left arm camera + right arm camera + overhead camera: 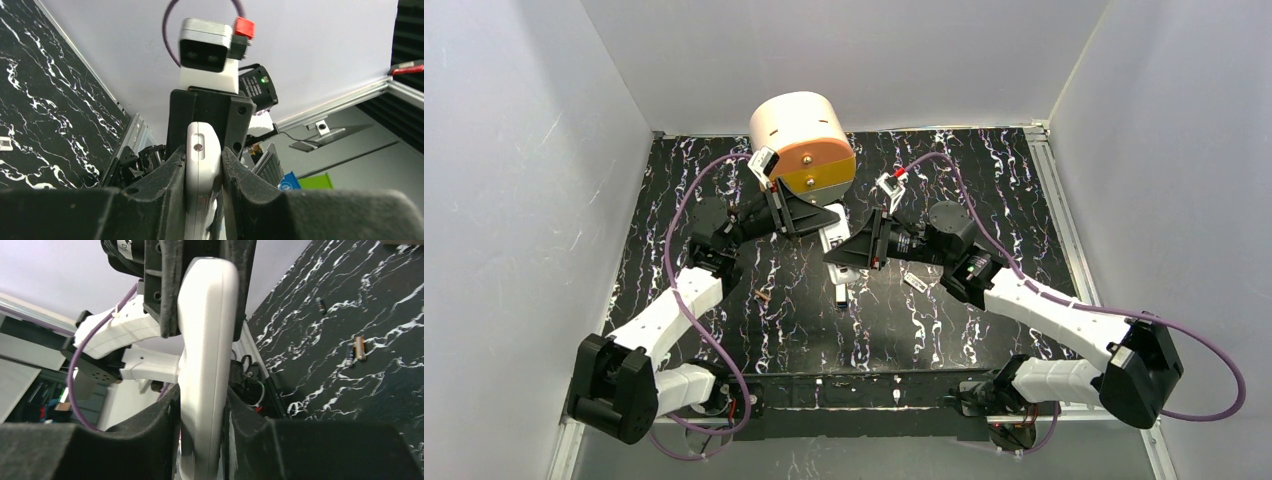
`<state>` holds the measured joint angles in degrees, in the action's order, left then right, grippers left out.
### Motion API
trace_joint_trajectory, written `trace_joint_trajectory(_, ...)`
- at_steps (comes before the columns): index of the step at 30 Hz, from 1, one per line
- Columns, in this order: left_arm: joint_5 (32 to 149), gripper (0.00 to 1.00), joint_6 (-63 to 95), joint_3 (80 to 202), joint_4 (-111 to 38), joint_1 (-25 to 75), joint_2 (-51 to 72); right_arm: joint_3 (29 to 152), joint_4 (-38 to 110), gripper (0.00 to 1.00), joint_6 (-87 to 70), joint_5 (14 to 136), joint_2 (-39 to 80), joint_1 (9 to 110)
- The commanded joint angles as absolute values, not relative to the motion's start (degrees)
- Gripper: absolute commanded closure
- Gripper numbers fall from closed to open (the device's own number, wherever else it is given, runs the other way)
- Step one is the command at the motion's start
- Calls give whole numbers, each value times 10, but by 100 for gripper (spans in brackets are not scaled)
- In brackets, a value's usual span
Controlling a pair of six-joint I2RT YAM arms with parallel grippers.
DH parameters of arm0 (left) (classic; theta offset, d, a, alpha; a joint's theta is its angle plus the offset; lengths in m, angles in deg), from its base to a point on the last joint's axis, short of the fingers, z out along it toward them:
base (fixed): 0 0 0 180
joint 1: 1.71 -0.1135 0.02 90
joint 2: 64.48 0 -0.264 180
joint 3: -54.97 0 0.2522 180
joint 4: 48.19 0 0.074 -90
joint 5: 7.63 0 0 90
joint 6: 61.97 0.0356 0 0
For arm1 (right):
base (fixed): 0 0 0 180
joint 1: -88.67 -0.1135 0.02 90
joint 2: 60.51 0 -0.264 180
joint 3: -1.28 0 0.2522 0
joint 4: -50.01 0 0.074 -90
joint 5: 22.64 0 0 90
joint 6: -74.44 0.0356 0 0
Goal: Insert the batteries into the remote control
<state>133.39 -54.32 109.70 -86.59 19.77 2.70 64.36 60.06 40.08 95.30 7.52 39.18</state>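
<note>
Obstructions: a white-and-orange drum (802, 145) is standing at the far side of the tabletop (984, 330), just behind the left arm (674, 300) at its wrist. A small white piece (914, 282) is lying near the right arm (1034, 300), and a narrow white bar (841, 293) is lying mid-table. The batteries (764, 296) are lying loose beside the left arm, apart from the remote control (835, 240).

Both arms are reaching inward and meeting mid-table, holding the remote control off the tabletop. The left fingers (160, 185) are clamping one end and the right fingers (155, 415) the other.
</note>
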Motion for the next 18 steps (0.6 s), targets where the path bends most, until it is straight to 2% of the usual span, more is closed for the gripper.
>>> trace_joint_trajectory(1,1360,100,-539,1129,-871,198,1,641,669,70,422,1000,76,391)
trace_joint_trajectory(3,1372,97,-535,1131,-865,197,0,637,670,79,422,1004,76,390)
trace_joint_trajectory(7,1403,64,-502,1131,-826,192,-14,636,673,84,408,1035,79,391)
trace_joint_trajectory(9,1422,52,-484,1133,-804,191,-21,644,663,84,389,1059,83,392)
trace_joint_trajectory(10,1431,50,-476,1134,-794,191,-23,652,649,84,374,1071,87,392)
trace_joint_trajectory(12,1449,49,-463,1139,-778,190,-26,669,609,84,337,1095,96,393)
trace_joint_trajectory(15,1475,54,-449,1145,-763,190,-28,697,555,84,294,1112,111,393)
trace_joint_trajectory(18,1488,66,-421,1148,-729,188,-37,710,529,83,273,1125,123,393)
